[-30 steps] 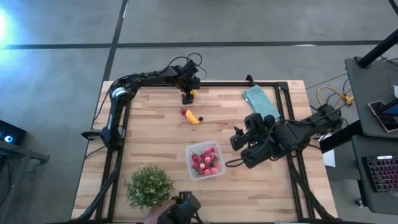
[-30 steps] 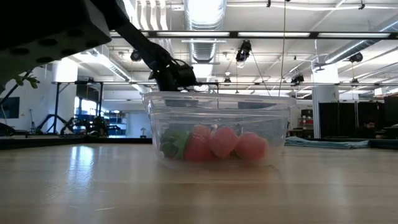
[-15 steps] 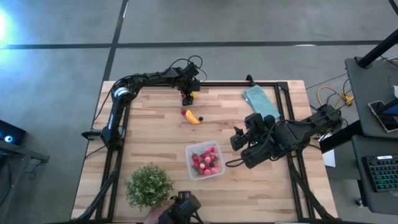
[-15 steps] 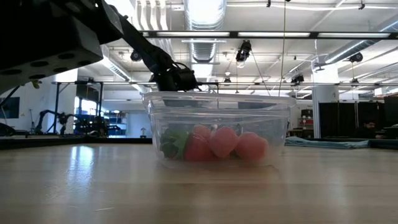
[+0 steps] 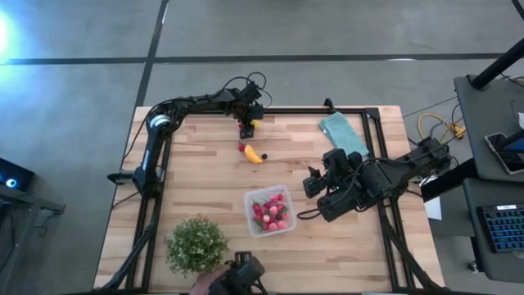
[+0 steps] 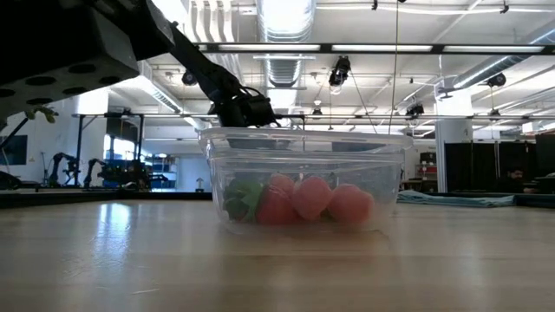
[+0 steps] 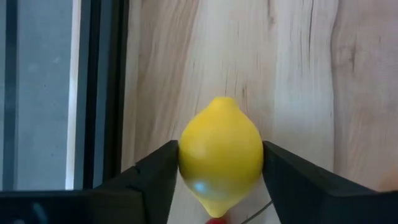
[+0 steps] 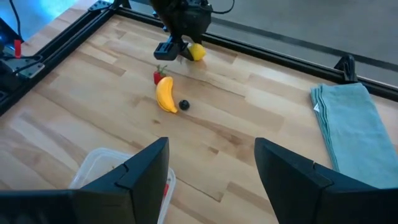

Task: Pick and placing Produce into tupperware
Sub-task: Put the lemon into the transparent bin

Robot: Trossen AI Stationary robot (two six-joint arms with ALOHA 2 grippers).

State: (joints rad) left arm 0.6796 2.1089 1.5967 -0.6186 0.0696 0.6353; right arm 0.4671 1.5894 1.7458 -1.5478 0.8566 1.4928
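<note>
**At the far edge, left fingers close on the lemon**

At the table's far edge the left gripper (image 5: 248, 125) has its fingers (image 7: 155, 180) pressed on either side of the smooth yellow lemon (image 7: 220, 157), a contact only the left wrist view shows. Nearer centre lie a curved banana (image 5: 255, 156), a red piece and a dark berry. Clear, round-cornered tupperware (image 5: 271, 211) holds pink-red berries; the low view adds a green leaf inside. Rightmost, the right gripper (image 8: 211, 171) hovers, fingers apart and empty.
</note>
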